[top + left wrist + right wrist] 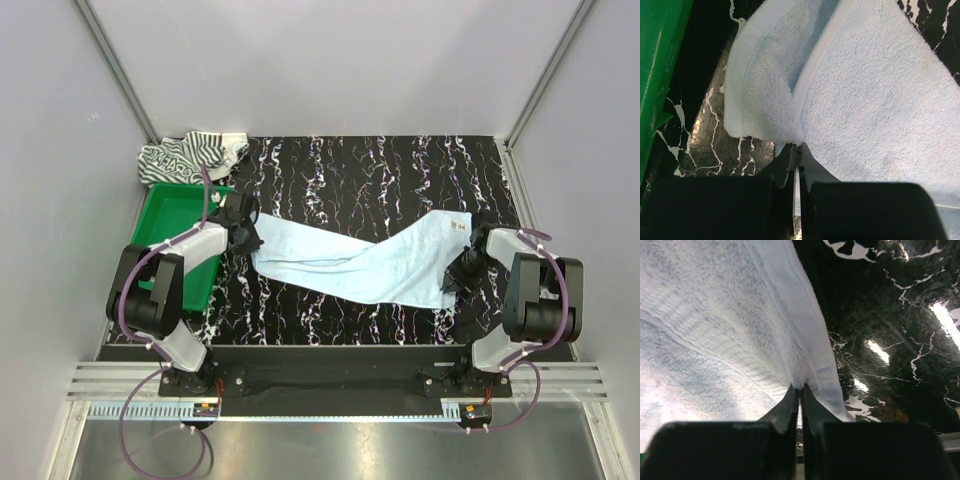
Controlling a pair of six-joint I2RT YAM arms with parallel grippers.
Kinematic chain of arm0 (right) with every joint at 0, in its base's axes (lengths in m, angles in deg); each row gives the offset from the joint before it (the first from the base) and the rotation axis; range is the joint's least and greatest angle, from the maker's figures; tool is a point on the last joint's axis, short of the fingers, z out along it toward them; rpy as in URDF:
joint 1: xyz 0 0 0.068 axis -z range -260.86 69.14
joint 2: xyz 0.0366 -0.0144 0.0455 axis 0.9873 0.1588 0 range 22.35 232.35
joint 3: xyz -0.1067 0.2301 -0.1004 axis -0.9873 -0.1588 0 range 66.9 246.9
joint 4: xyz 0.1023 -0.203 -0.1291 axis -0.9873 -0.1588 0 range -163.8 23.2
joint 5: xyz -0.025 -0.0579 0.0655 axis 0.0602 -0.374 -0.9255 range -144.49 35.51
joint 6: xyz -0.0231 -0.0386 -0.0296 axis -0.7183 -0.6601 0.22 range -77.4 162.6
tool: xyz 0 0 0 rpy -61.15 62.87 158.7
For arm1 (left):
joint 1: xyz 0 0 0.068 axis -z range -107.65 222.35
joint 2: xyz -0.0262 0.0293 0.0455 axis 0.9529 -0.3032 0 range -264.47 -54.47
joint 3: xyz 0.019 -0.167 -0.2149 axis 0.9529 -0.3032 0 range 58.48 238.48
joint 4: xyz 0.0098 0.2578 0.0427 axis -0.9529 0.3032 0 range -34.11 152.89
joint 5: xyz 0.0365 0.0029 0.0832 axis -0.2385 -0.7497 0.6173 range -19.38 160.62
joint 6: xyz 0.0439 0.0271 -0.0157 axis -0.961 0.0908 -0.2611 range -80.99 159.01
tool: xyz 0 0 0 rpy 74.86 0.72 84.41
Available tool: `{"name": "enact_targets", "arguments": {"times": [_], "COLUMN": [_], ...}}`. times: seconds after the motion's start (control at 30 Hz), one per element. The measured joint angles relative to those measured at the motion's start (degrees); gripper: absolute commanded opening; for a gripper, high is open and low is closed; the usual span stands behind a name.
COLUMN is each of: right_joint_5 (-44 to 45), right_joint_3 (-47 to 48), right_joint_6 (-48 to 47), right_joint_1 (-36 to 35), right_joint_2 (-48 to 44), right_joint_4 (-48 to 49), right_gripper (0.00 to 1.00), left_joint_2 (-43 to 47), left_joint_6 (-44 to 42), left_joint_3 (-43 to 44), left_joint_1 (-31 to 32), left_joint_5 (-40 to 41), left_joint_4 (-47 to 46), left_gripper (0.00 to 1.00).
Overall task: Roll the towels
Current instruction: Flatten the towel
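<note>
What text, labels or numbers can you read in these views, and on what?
Nothing here can be read.
Tag near the right corner of the blue towel: it carries dark marks, too small to read.
Both wrist views: only terry cloth and the marbled table, no writing.

- Two towels are showing: one light blue towel and one striped towel in black and white.
- One green tray is sitting in view.
- Two robot arms are showing, the left arm and the right arm.
- Two grippers are showing, one per arm: the left gripper and the right gripper.
- One black marbled table is carrying all of it.
</note>
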Motion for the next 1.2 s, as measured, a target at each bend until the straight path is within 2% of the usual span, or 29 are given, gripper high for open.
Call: {"name": "enact_targets", "arguments": {"times": [0.2,0.3,0.4,0.63,0.77,1.0,1.2], "right_joint_5": [2.3,4.3,5.3,6.1,7.6,11.9,10.9], "right_joint_3": [1.9,8.0,18.4,40.0,47.8,56.0,57.0], "right_joint_6": [-0.6,-1.7,-2.6,-3.4,-3.4,-3.7,-3.7], "right_joint_1": [-0.9,-0.9,-0.9,-0.9,-0.9,-0.9,-0.9], "right_joint_2": [-1.2,-5.2,-11.4,-26.0,-31.5,-38.2,-42.5], "right_joint_4": [-1.6,-6.4,-10.4,-18.8,-23.9,-31.4,-34.8], "right_gripper": [0.00,0.00,0.00,0.00,0.00,0.00,0.00], "left_joint_2": [3.1,8.8,16.0,33.4,38.3,43.5,44.6], "left_joint_6": [-0.2,-0.2,-0.2,-0.3,-1.1,-3.3,-5.7], "left_joint_3": [-1.1,-0.9,1.4,11.2,18.9,30.1,39.1], "left_joint_1": [-0.1,0.1,0.5,0.9,1.0,1.0,1.0], "left_joint_5": [-0.1,-0.1,0.4,1.4,2.7,4.5,-0.6], "left_joint_4": [1.6,4.7,9.7,22.1,30.3,41.8,48.0], "left_gripper": [0.00,0.00,0.00,0.00,0.00,0.00,0.00]}}
